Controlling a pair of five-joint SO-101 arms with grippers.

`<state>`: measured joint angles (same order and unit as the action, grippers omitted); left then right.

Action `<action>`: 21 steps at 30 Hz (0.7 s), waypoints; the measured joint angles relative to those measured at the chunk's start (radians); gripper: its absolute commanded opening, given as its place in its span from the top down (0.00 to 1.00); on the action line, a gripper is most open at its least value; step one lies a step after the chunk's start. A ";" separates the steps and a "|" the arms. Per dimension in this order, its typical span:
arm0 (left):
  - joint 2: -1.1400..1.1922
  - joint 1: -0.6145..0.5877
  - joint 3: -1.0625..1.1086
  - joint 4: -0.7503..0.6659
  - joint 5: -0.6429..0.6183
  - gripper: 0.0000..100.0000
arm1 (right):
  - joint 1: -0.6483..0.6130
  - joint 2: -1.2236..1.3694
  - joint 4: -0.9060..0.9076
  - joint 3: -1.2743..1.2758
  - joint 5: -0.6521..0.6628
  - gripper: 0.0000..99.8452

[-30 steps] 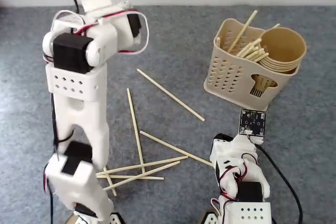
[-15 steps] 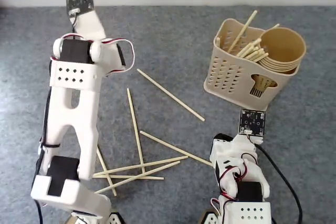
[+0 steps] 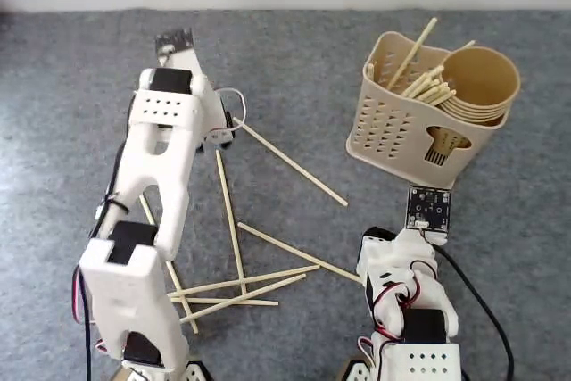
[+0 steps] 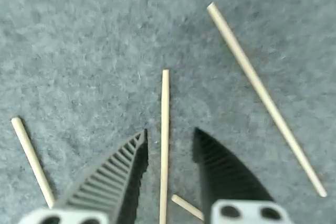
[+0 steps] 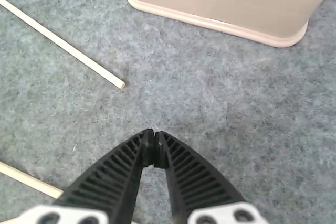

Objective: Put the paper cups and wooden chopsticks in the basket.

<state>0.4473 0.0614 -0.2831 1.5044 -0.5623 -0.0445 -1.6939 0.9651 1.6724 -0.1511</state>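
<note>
Left gripper (image 4: 169, 134) holds its jaws apart astride a wooden chopstick (image 4: 165, 106) while the right gripper (image 5: 155, 132) sits pinched together, basket (image 3: 393, 127) at its twelve o'clock.

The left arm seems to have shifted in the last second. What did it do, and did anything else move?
The left arm came down from high over the table, and its open claw now frames one loose chopstick; nothing is gripped yet. The right arm, the basket and the other chopsticks stayed put.
</note>
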 measured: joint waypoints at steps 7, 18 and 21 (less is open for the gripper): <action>0.095 -0.023 0.000 0.000 0.000 0.81 | 0.000 0.000 0.000 0.000 0.000 0.99; 0.261 -0.023 -0.002 -0.107 0.000 0.87 | -0.002 0.000 0.000 0.000 0.000 0.99; 0.264 -0.014 -0.011 -0.115 0.000 1.00 | -0.002 0.000 0.000 0.000 0.000 0.99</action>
<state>0.7112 0.0476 -0.2938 1.3894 -0.5623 -0.0460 -1.6939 0.9651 1.6724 -0.1511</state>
